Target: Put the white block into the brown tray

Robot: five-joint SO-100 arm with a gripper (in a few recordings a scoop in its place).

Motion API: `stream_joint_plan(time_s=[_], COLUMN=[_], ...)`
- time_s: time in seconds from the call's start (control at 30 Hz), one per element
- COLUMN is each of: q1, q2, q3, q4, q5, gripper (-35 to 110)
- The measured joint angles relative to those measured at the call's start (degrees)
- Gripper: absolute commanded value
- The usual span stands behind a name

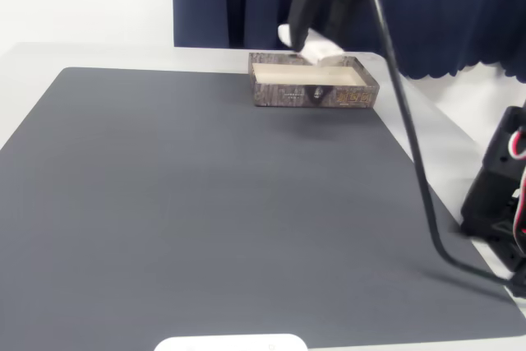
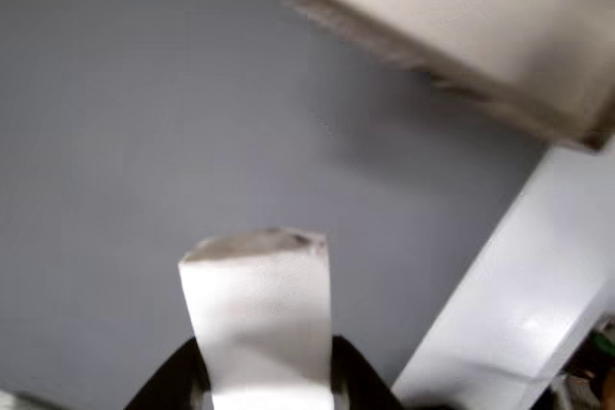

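The brown tray (image 1: 283,96) stands at the far edge of the grey mat, with wood-bark walls and a pale inside. My black gripper (image 1: 297,39) hangs above the mat in front of the tray, shut on the white block (image 1: 321,49), which sticks out from the fingers toward the right. In the wrist view the white block (image 2: 258,314) stands held between my two dark fingers (image 2: 183,381), the gripper (image 2: 259,372) shut on it. The tray (image 2: 480,26) shows blurred at the upper right of that view, above the mat.
A dark grey mat (image 1: 205,203) covers most of the white table (image 1: 460,145). A black cable (image 1: 411,145) runs down the right side to the arm's base (image 1: 501,195). A flat rounded white plastic piece (image 1: 230,343) lies at the front edge. Blue curtains hang behind.
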Motion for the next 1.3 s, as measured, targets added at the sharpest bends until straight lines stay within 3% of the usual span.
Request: stream_joint_plan(time_s=[0.5, 0.93, 1.3], q1=[13.8, 20.5, 21.9], q2=[-37.5, -55.3, -60.4], q3=[-42.6, -62.1, -68.2], q4=[1.8, 1.9, 2.5], q5=[-5.4, -7.4, -9.8], gripper=[24, 23, 18])
